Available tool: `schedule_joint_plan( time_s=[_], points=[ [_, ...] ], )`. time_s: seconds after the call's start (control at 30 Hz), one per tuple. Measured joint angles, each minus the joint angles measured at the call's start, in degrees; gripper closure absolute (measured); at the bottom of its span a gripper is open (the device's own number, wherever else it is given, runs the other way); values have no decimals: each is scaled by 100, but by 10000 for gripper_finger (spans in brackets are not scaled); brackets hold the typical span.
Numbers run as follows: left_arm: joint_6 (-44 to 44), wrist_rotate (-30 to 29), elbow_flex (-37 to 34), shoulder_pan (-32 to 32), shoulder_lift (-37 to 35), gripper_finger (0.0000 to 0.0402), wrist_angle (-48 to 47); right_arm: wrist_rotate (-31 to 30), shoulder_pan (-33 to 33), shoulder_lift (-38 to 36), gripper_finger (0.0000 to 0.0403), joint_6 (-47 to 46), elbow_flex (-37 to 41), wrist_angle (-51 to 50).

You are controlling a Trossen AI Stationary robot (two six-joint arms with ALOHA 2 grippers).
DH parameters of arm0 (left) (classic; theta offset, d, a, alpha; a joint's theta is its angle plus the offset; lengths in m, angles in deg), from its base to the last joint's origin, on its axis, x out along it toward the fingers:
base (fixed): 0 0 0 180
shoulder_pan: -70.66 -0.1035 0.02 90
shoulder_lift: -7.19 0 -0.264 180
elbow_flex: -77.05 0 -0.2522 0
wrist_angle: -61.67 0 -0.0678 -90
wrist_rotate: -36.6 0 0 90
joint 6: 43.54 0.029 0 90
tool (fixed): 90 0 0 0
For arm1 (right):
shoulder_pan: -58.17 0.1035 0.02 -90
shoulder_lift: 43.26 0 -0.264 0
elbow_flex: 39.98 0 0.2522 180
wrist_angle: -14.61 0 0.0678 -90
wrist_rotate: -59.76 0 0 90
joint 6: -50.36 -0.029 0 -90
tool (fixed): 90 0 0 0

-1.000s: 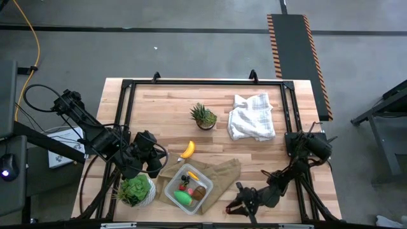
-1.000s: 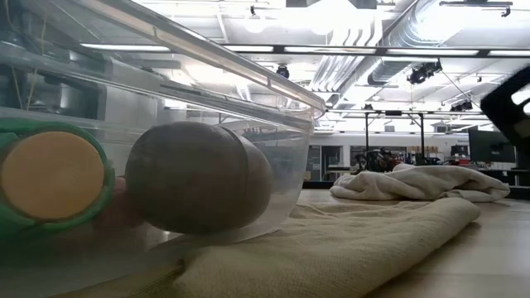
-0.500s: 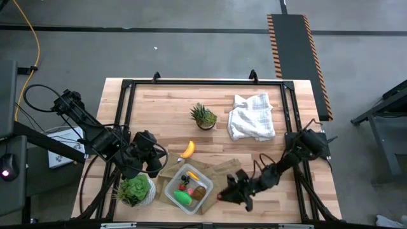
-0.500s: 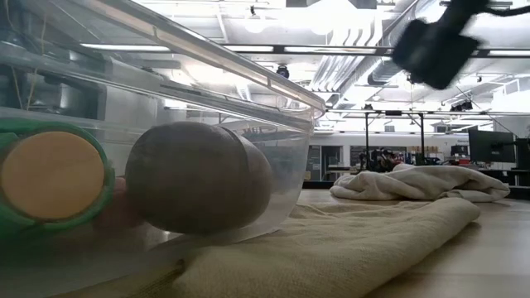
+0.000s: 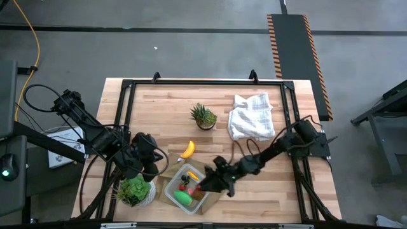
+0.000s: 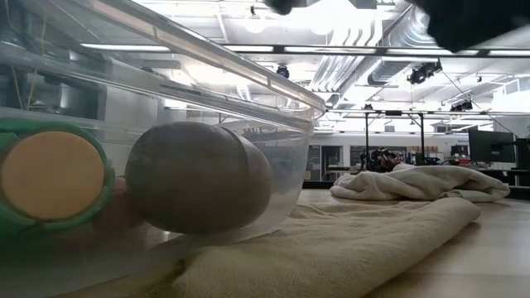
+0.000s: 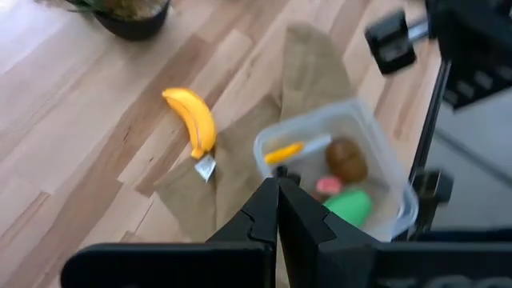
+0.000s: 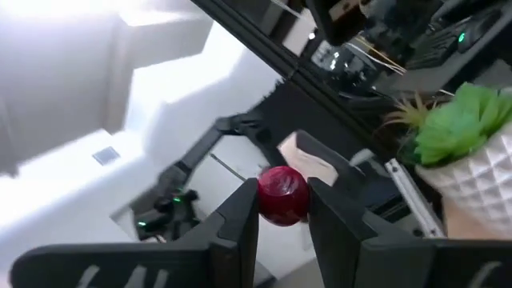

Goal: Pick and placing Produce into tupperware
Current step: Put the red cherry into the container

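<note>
The right end effector is clamped partway closed on a small red produce piece, above the tupperware's near edge. Risk: releasing off-centre could bounce the round piece off the rim onto the worktop. The left end effector waits fully closed beside the banana.

Both arms are matte black, built of slim jointed links with blocky housings at the joints. Loose black cables loop beside each. The right gripper has two flat, tapering black fingers; the left gripper matches it.
</note>
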Motion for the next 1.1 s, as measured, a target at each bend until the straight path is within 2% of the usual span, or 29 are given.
schedule_joint_plan(
  time_s=[0.3,0.47,0.67,0.83,0.93,1.1],
  points=[
    [558,778,0,0,-93,401,-679,1028,-737,2,320,890,-1932,-2821],
    [520,850,0,1,-603,401,-1309,1252,-962,-42,320,1420,-2713,-4931],
    [618,489,2,0,-1725,401,-1375,837,-1038,-84,320,2282,-3695,-7773],
    [878,317,4,0,-2441,401,-874,228,-1043,-83,320,2912,-4745,-10065],
    [1241,351,7,0,-2655,401,-559,3,-1040,-79,320,3007,-5119,-10809],
    [1441,404,7,2,-2716,401,-521,-290,-973,-72,320,2824,-5332,-11382]
  ],
)
